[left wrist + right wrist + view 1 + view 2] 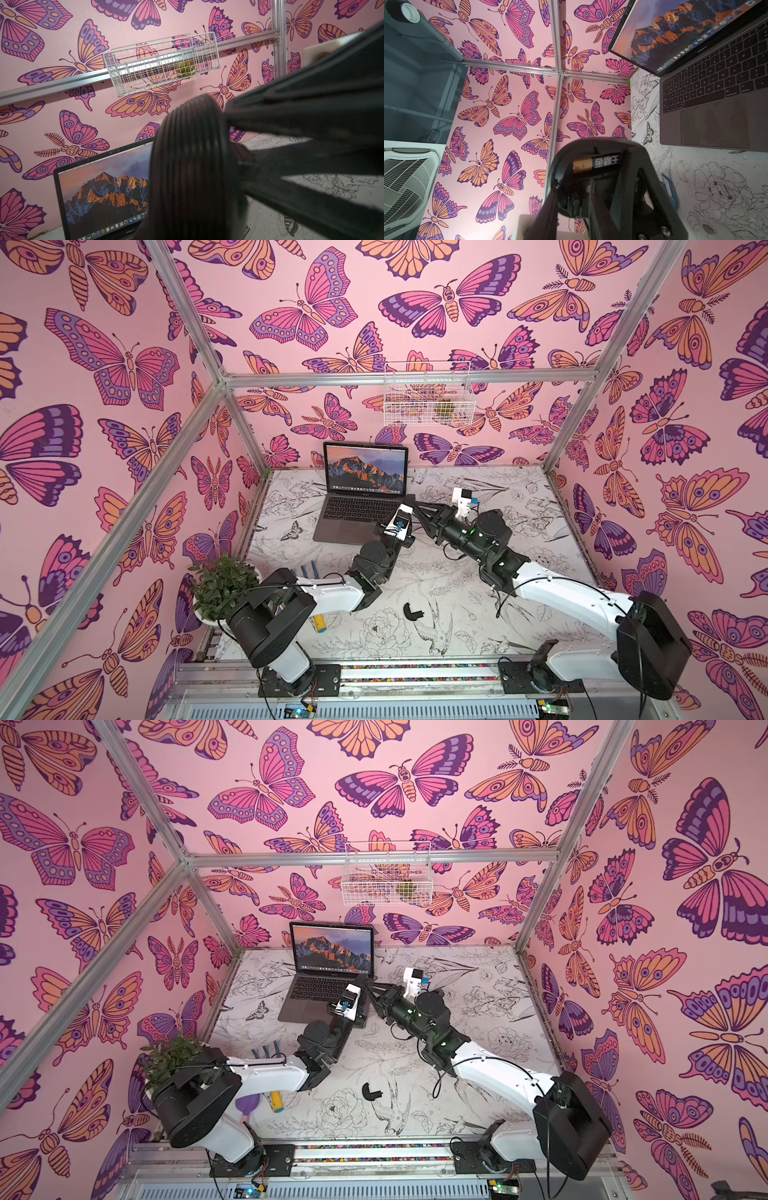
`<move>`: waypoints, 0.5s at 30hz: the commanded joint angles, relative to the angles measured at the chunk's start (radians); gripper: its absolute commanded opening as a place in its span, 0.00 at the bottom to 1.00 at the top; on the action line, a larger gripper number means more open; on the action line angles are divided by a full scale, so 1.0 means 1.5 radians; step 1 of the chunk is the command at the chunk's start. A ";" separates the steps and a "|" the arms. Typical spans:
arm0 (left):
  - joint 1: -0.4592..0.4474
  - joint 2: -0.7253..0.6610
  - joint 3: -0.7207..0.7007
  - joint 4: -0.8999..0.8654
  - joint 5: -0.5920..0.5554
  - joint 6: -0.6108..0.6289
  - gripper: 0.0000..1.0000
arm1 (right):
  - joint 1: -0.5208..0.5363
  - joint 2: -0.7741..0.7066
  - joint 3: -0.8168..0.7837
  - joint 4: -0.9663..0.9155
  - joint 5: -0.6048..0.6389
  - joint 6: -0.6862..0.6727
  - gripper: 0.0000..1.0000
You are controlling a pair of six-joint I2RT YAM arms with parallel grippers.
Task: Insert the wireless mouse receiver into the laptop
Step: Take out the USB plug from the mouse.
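While the left gripper (405, 504) clamps the mouse (602, 145) beside the laptop (353, 514), the right gripper (419, 507), opening unclear, probes its battery bay for the hidden wireless mouse receiver; next, a precise pinch

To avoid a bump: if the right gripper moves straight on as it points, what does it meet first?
Probably the mouse, whose opened underside faces the right gripper. Depth is unclear, so they may be touching.
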 commanded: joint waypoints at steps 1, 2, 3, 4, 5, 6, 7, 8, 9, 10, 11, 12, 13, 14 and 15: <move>-0.007 -0.001 0.005 0.014 0.034 0.009 0.00 | 0.006 0.007 0.015 0.017 -0.014 -0.001 0.25; -0.008 0.001 0.005 0.014 0.040 0.014 0.00 | 0.006 0.007 0.017 0.020 -0.014 -0.002 0.25; -0.008 0.004 0.005 0.014 0.044 0.020 0.00 | 0.006 0.006 0.018 0.024 -0.017 -0.002 0.23; -0.008 0.005 0.004 0.014 0.045 0.022 0.00 | 0.007 0.006 0.020 0.025 -0.019 -0.004 0.23; -0.008 0.009 0.004 0.014 0.044 0.023 0.00 | 0.007 0.007 0.024 0.026 -0.024 -0.007 0.22; -0.008 0.012 0.004 0.014 0.045 0.025 0.00 | 0.009 0.006 0.027 0.026 -0.028 -0.010 0.22; -0.008 0.013 0.004 0.014 0.045 0.025 0.00 | 0.010 0.005 0.029 0.028 -0.029 -0.014 0.21; -0.008 0.015 0.004 0.014 0.046 0.026 0.00 | 0.011 0.005 0.030 0.031 -0.030 -0.017 0.21; -0.008 0.017 0.003 0.014 0.047 0.026 0.00 | 0.012 0.003 0.031 0.032 -0.032 -0.020 0.20; -0.009 0.020 0.003 0.014 0.048 0.028 0.00 | 0.013 0.003 0.033 0.036 -0.034 -0.021 0.20; -0.009 0.021 0.003 0.014 0.048 0.028 0.00 | 0.013 0.004 0.034 0.043 -0.036 -0.021 0.20; -0.009 0.023 0.002 0.015 0.049 0.030 0.00 | 0.014 0.005 0.035 0.052 -0.038 -0.020 0.20; -0.010 0.024 0.003 0.015 0.049 0.031 0.00 | 0.015 0.007 0.036 0.060 -0.040 -0.018 0.20; -0.011 0.026 0.004 0.016 0.050 0.032 0.00 | 0.016 0.011 0.038 0.068 -0.042 -0.016 0.19; -0.013 0.028 0.004 0.017 0.050 0.034 0.00 | 0.018 0.012 0.040 0.075 -0.043 -0.014 0.19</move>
